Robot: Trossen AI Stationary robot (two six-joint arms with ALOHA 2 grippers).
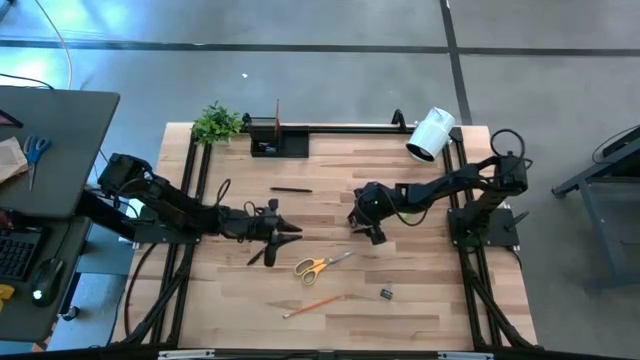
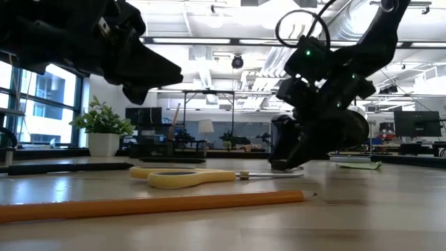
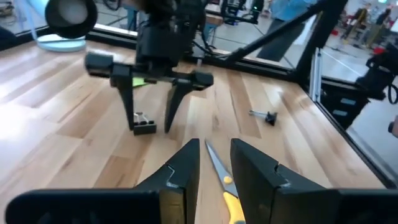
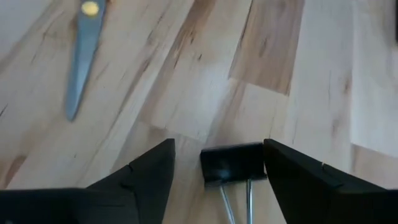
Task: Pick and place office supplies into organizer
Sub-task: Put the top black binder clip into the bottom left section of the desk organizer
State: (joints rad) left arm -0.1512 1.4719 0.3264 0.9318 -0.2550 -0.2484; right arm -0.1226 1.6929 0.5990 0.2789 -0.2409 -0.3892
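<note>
My right gripper (image 4: 217,146) is open and low over the table's middle (image 1: 365,232). A small black binder clip (image 4: 233,163) lies on the wood between its fingers, close to one; I cannot tell whether they touch. My left gripper (image 3: 214,146) is open and held above the table (image 1: 290,231), near the handle end of the yellow-handled scissors (image 1: 322,265), which lie flat. An orange pencil (image 1: 312,305) and a second clip (image 1: 386,293) lie nearer the near edge. The black organizer (image 1: 278,143) stands at the far edge.
A black pen (image 1: 290,189) lies between the grippers and the organizer. A white cylinder (image 1: 430,133) sits at the far right corner and a small green plant (image 1: 217,122) at the far left. A dark desk (image 1: 50,150) stands left of the table.
</note>
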